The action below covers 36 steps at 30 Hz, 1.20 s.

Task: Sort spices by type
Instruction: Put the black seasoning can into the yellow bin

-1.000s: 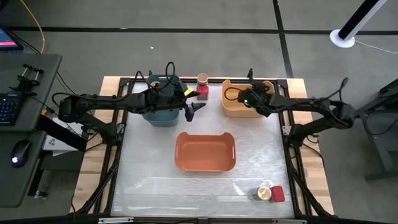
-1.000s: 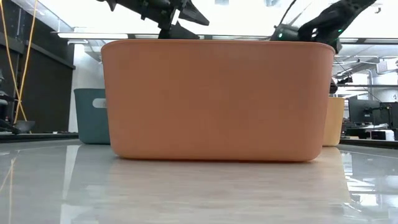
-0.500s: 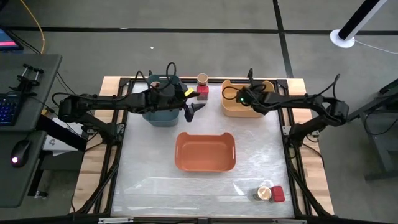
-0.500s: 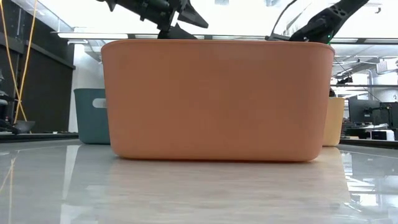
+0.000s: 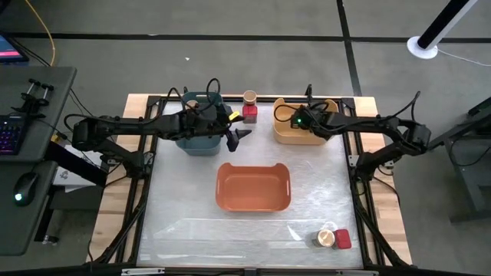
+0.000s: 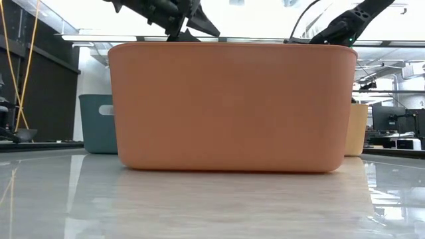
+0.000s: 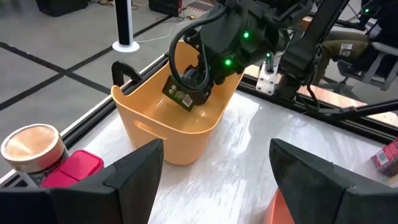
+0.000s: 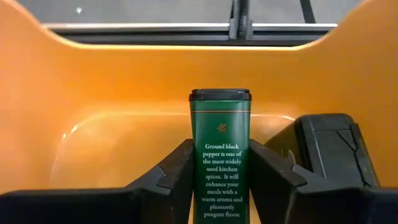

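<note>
1. We find the right tool (image 8: 219, 186) inside the yellow bin (image 5: 285, 135) at the far right of the tabletop (image 5: 322, 192), its two fingers closed against the sides of a green black-pepper tin (image 8: 220, 155). The left wrist view confirms the same tin (image 7: 184, 94) hanging in that tool (image 7: 198, 88) above the bin floor.

2. The tin's long axis runs in line with the fingers, lid end pointing away from the wrist and toward the bin's far wall. A second dark container (image 8: 333, 149) lies in the bin just beside the held tin, on one side.

3. We judge the coming move to be a release: the tin sits directly above the bin floor, so the matter turns on lowering it clear of its dark neighbour before the fingers part.

4. The left tool (image 5: 236, 136) hovers with its fingers wide apart and empty, between the blue bin (image 5: 201, 144) and the orange bin (image 5: 253, 205). It is the nearer arm to the tan-lidded jar (image 5: 250, 97) and red tin (image 5: 249, 112) at the far edge.

5. Another jar (image 5: 326, 238) and red tin (image 5: 342, 239) lie together at the near right corner, well apart from both arms.

6. The tabletop is pale and glossy. The room beyond has grey floor and desks.
</note>
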Available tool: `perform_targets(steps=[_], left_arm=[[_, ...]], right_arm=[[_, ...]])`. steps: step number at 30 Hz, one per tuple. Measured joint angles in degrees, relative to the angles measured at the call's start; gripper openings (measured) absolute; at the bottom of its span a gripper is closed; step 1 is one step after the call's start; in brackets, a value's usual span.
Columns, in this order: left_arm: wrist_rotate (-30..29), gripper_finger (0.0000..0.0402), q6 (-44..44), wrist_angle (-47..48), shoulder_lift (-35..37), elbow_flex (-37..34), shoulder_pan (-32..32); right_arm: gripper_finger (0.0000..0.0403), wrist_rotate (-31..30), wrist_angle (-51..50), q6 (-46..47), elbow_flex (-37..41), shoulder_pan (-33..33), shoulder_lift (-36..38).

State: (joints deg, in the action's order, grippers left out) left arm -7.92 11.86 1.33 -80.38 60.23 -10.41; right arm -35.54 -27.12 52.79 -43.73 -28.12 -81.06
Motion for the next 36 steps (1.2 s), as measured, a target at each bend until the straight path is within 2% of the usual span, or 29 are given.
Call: perform_targets(steps=[8,14,18,22,26,30,33,36], left_arm=[[0.0,0.0278,0.0,0.64,0.0,0.0,0.02],[-0.09,0.0278,-0.02,1.02,0.0,0.0,0.02],[-0.29,0.0278,-0.04,2.14,0.0,0.0,-0.1],[-0.29,0.0278,-0.08,2.11,0.0,0.0,-0.82],[-0.34,0.0278,-0.1,1.13,0.0,0.0,-2.23],[-0.46,0.0278,-0.07,0.68,0.0,0.0,-3.22],[-0.48,0.0278,-0.04,0.52,0.0,0.0,-3.52],[-0.46,0.0278,-0.04,0.52,0.0,0.0,-3.5]], right_arm=[[0.0128,0.1,-3.69,-6.76,-5.38,0.0,0.02],[0.0123,-2.83,-7.98,-8.67,-8.27,0.0,0.42],[0.0117,-0.83,-5.86,-12.98,-7.91,1.6,3.64],[0.0121,-0.2,-3.18,-21.54,-6.38,5.74,9.83],[0.0123,-0.6,-1.06,-25.21,-2.98,9.77,17.33],[0.0123,-4.65,2.75,-20.0,4.88,11.77,24.94],[0.0123,-6.25,12.2,-15.05,12.71,11.63,29.42],[0.0123,-6.25,23.5,-15.51,17.91,10.02,30.6]])
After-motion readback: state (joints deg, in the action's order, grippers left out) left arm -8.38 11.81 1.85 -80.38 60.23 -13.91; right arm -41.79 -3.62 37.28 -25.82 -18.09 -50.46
